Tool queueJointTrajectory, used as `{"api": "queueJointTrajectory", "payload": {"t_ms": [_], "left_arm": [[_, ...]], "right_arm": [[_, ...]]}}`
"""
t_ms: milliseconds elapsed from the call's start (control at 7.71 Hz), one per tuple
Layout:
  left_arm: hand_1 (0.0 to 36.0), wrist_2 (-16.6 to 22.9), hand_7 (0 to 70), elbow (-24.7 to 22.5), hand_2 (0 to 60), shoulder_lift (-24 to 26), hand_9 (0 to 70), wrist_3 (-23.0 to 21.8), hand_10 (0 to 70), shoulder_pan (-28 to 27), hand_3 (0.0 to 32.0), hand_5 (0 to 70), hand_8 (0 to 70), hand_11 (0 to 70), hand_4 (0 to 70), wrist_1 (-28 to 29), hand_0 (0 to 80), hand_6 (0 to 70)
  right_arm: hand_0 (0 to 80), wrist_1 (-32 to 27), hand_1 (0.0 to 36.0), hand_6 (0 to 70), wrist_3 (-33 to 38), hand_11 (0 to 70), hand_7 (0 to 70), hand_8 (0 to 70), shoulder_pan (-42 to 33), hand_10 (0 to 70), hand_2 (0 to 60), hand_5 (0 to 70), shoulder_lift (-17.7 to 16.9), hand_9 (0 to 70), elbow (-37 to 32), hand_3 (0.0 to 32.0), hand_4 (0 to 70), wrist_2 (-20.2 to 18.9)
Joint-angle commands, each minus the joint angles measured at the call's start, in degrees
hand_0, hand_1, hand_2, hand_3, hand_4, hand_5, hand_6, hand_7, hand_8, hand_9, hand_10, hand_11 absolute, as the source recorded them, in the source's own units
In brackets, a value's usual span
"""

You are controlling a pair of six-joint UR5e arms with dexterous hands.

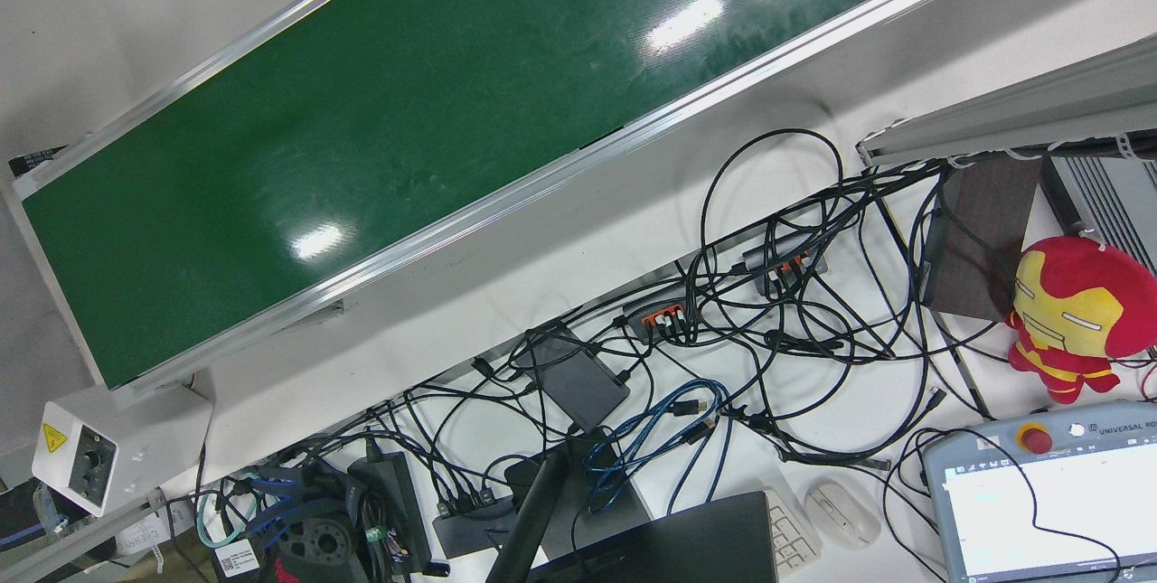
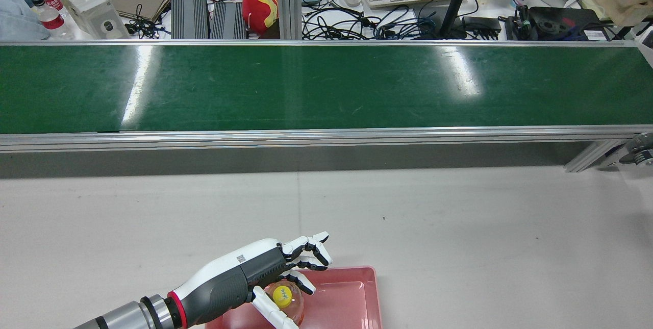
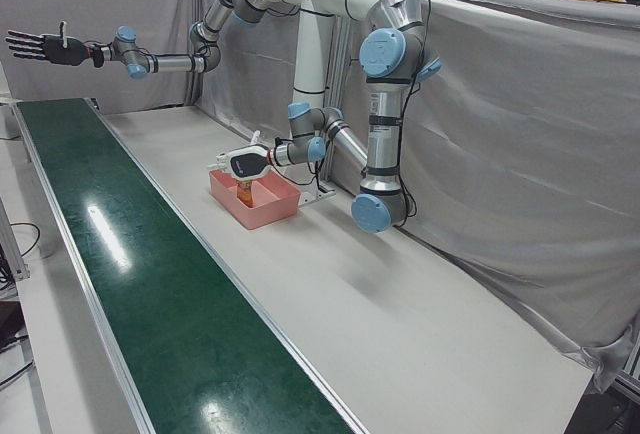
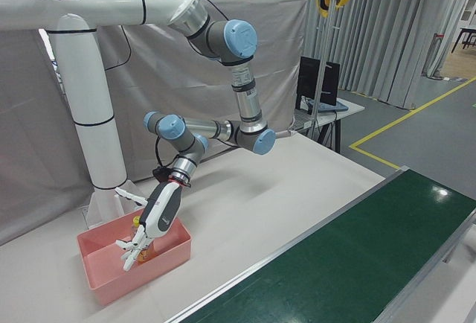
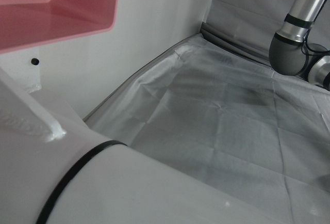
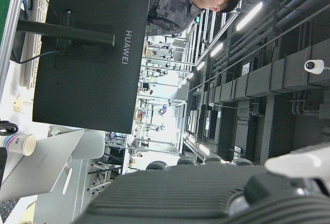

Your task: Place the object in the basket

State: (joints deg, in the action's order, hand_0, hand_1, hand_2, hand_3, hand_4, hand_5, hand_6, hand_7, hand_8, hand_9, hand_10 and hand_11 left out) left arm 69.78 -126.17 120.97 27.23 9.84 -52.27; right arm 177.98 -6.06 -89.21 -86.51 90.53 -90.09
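A pink basket [image 2: 357, 273] sits on the white table at the near edge in the rear view. An orange bottle with a yellow cap [image 2: 283, 296] stands upright inside it. My left hand [image 2: 285, 268] hovers over the basket with its fingers spread around the bottle's top and not clamped on it. The left-front view shows the same hand [image 3: 240, 162] above the bottle [image 3: 244, 191] and basket [image 3: 275, 216]. The right-front view shows the hand [image 4: 152, 222] pointing down into the basket [image 4: 104, 282]. My right hand [image 3: 40, 47] is raised high, open and empty.
A long green conveyor belt [image 2: 326, 86] with aluminium rails runs across the far side of the table. Beyond it is a desk with cables [image 1: 723, 339], a monitor, teach pendants and a red plush toy [image 1: 1076, 312]. Grey curtains stand behind the arms' pedestals.
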Motion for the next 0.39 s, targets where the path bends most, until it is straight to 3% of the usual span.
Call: {"api": "queueJointTrajectory", "payload": {"t_ms": [0, 130, 259], "left_arm": [[9.1, -0.1, 3.7, -5.7, 0.0, -0.5, 16.1, 0.0, 14.2, 0.5, 0.0, 37.9, 13.2, 22.0, 3.4, -2.3, 51.4, 0.0], [10.4, -0.3, 3.3, -8.4, 0.0, -0.6, 14.5, 0.0, 12.0, 1.5, 0.0, 35.2, 11.7, 18.9, 2.8, -4.1, 52.3, 0.0], [11.3, -0.4, 4.1, -9.5, 0.0, -0.8, 16.6, 0.1, 13.8, 2.6, 0.0, 39.0, 13.3, 21.7, 2.7, -4.1, 52.2, 0.0]], "right_arm": [[0.0, 0.0, 0.0, 0.0, 0.0, 0.0, 0.0, 0.0, 0.0, 0.0, 0.0, 0.0, 0.0, 0.0, 0.0, 0.0, 0.0, 0.1], [0.0, 0.0, 0.0, 0.0, 0.0, 0.0, 0.0, 0.0, 0.0, 0.0, 0.0, 0.0, 0.0, 0.0, 0.0, 0.0, 0.0, 0.0], [0.0, 0.0, 0.0, 0.0, 0.0, 0.0, 0.0, 0.0, 0.0, 0.0, 0.0, 0.0, -0.1, 0.0, 0.0, 0.0, 0.0, 0.0]]}}
